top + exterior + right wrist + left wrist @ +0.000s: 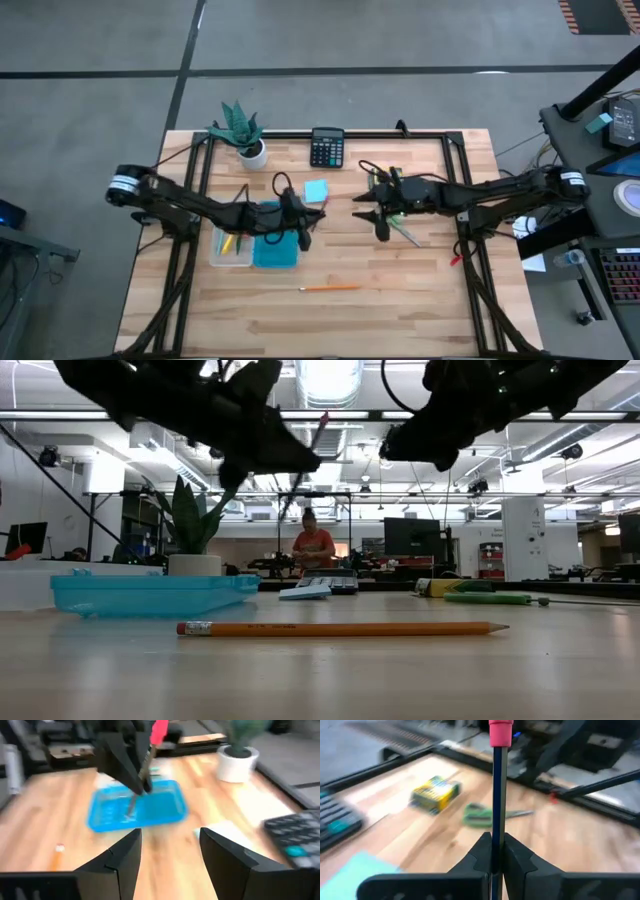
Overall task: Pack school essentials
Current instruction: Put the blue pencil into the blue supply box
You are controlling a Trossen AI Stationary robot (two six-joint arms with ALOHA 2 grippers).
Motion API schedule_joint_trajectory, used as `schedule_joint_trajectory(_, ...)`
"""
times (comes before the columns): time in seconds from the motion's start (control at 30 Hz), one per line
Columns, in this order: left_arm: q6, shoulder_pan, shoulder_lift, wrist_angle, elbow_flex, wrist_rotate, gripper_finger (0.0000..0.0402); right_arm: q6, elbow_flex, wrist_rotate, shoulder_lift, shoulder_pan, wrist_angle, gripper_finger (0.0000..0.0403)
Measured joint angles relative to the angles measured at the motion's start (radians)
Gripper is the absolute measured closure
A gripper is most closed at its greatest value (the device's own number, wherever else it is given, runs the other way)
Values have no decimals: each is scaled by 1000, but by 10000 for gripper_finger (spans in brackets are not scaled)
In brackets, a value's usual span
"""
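**A pencil held to the right of the lid, the box just beside it**

The worktop (400,310) is seen from above with both arms over its middle; the clear box (230,247) lies at the left, and the teal lid (277,250) lies flat, touching its right side. The left hand (300,222) hangs to the right of the lid and is closed on a dark pencil with a pink eraser (500,732); the long axis of this pencil stands near to upright, eraser end up, as the left wrist view shows. It is judged that the coming move turns on one relation: the box lies to the left of the held pencil, so the hand must be carried that way. The right hand (383,215) hovers with its fingers apart and holding nothing, above the green-handled scissors (400,226) and near the yellow crayon box (435,794); the light-blue sticky-note pad (316,191) lies between the hands; the orange pencil (330,288) lies alone, well apart, its long axis across the worktop.
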Motion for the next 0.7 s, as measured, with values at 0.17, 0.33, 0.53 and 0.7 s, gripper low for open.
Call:
schedule_joint_trajectory(0.17, -156, 2, -144, -372, 20, -96, 399, -55, 0, 94, -47, 0, -73, 222)
schedule_joint_trajectory(0.33, -366, 5, -211, -808, 108, -133, 399, -114, 0, 109, -58, 0, -110, 228)
schedule_joint_trajectory(0.53, -571, 5, -199, -1220, 234, -111, 399, -136, -7, 140, -51, -9, -133, 234)
schedule_joint_trajectory(0.7, -640, 5, -170, -1374, 308, -63, 399, -158, -11, 140, -45, -13, -152, 237)
